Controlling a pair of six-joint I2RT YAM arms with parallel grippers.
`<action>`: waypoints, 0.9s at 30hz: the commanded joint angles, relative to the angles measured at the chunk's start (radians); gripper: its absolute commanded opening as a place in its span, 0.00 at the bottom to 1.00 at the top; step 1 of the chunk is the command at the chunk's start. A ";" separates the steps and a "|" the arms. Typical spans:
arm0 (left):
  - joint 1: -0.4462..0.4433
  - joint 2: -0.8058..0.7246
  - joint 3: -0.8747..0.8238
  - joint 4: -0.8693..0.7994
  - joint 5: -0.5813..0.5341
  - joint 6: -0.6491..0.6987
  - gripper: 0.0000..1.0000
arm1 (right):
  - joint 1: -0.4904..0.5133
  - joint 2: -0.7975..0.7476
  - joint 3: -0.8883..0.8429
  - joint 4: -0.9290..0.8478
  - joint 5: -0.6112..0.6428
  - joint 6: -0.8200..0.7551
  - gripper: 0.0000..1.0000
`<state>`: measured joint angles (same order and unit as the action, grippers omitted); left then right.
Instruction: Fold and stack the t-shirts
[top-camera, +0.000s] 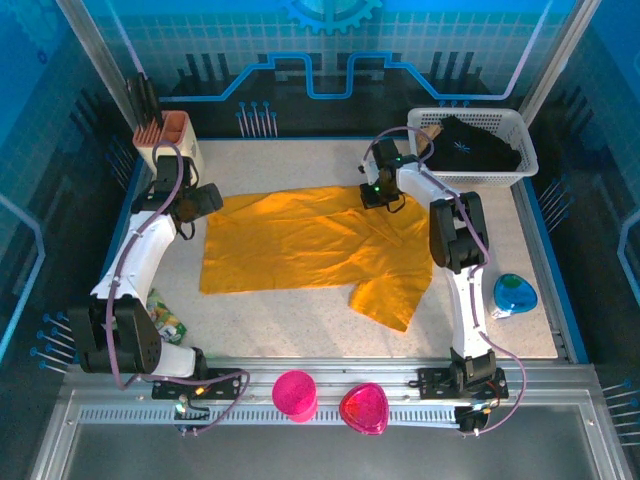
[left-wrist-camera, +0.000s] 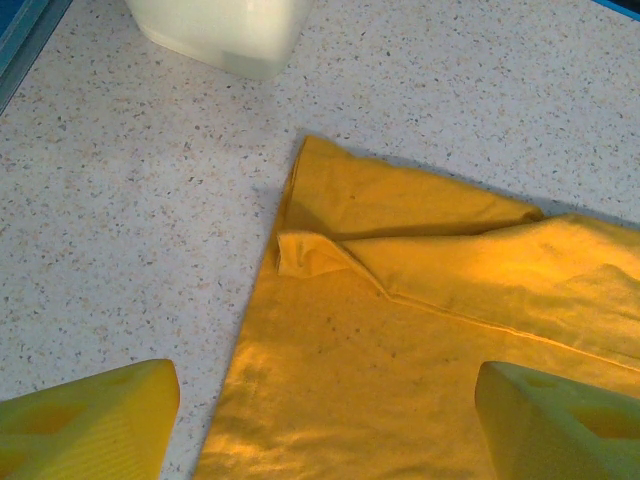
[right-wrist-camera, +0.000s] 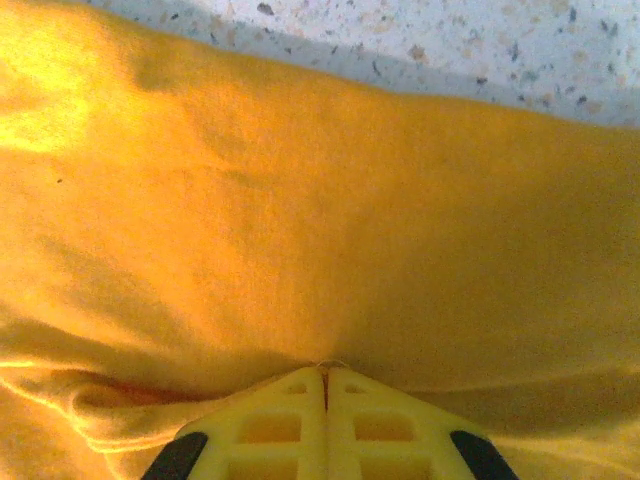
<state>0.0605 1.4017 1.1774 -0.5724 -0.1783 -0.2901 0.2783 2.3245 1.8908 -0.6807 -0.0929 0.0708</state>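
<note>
While my right gripper (top-camera: 378, 195) sits at the far right edge of the orange t-shirt (top-camera: 310, 245), its two fingers are clenched together, pinching a pucker of the cloth between them. The t-shirt lies spread across the middle of the table (top-camera: 300, 325), one sleeve pointing toward the near right. My left gripper (top-camera: 205, 200) hangs over the t-shirt's far left corner, fingers spread wide, grasping nothing.

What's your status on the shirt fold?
Right end effector shut, pinching t-shirt far edge. Left end effector open above its far-left corner. White basket close by, far right.
</note>
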 joint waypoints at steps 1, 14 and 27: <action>-0.007 -0.004 0.021 -0.024 0.016 -0.009 0.79 | -0.006 -0.091 -0.038 -0.004 -0.031 0.029 0.00; -0.008 -0.014 -0.001 -0.002 0.026 -0.009 0.79 | 0.076 -0.255 -0.258 0.091 -0.095 0.157 0.00; -0.008 -0.003 -0.020 0.012 0.047 0.002 0.81 | 0.197 -0.265 -0.335 0.078 0.028 0.422 0.25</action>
<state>0.0559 1.4017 1.1641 -0.5678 -0.1585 -0.2893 0.4637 2.0869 1.5784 -0.5831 -0.1112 0.4114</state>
